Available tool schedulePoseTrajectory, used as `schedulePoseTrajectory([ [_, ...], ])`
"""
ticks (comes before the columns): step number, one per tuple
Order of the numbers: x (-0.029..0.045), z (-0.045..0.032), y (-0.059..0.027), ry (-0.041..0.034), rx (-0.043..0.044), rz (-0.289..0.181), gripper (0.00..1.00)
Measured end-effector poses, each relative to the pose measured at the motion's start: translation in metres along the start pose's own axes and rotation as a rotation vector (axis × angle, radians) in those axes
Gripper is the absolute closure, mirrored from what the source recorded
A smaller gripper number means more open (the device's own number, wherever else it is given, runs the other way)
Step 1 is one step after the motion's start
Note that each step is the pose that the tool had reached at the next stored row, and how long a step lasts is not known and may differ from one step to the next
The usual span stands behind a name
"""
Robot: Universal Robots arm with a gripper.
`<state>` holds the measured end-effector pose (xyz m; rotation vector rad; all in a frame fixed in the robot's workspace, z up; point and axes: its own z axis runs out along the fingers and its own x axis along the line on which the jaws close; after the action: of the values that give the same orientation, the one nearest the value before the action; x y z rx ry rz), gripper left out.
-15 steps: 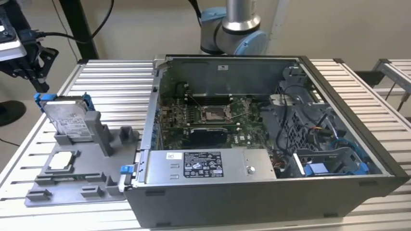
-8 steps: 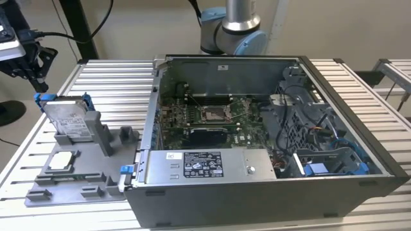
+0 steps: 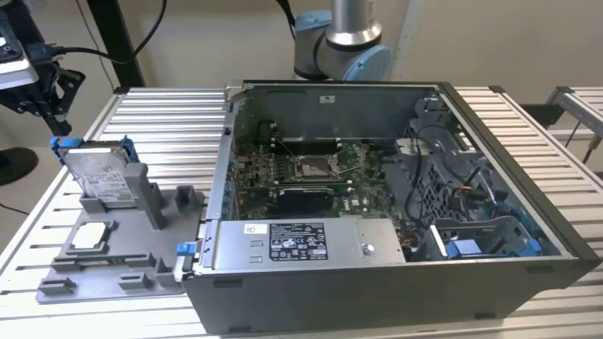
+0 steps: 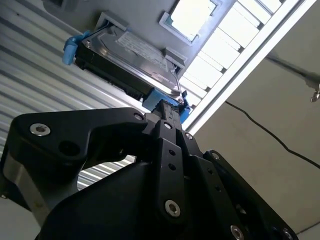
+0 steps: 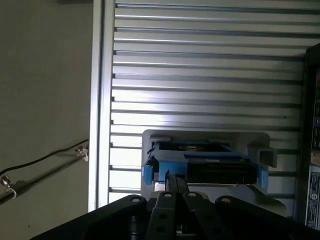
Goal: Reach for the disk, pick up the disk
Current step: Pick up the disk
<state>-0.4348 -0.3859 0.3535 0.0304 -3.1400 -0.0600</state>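
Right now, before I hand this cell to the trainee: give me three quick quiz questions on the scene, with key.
1. True or false: the hard drive lies flat inside the computer case.
2. The hand is nearest to: A the hard drive, B the square chip, C the power supply.
3. Fill in: the drive's bracket is coloured ____.
Key: 1 false, it stands on edge in the grey holder; 2 A; 3 blue.

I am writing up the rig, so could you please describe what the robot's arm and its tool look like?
The arm has a silver-grey tube section and rounded joints with light-blue caps. The tool is matt black, built of flat angular link plates dotted with round silver screw heads. A black cable runs towards its mount.
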Motion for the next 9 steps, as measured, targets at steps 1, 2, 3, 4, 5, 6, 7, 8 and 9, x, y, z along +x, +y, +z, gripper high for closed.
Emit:
schedulePoseTrajectory([
  [1, 0.0, 0.0, 0.0, 0.0001, 0.0, -0.002, 1.0],
  [2, 0.0, 0.0, 0.0, 0.0002, 0.0, -0.006, 1.0],
  [3, 0.0, 0.0, 0.0, 0.0005, 0.0, -0.012, 1.0],
  [4, 0.0, 0.0, 0.0, 0.0008, 0.0, -0.02, 1.0],
  [5, 0.0, 0.0, 0.0, 0.0011, 0.0, -0.029, 1.0],
  [6, 0.0, 0.0, 0.0, 0.0014, 0.0, -0.037, 1.0],
  [7, 0.0, 0.0, 0.0, 0.0018, 0.0, -0.047, 1.0],
  [8, 0.0, 0.0, 0.0, 0.0021, 0.0001, -0.056, 1.0],
  [9, 0.0, 0.0, 0.0, 0.0026, 0.0001, -0.066, 1.0],
])
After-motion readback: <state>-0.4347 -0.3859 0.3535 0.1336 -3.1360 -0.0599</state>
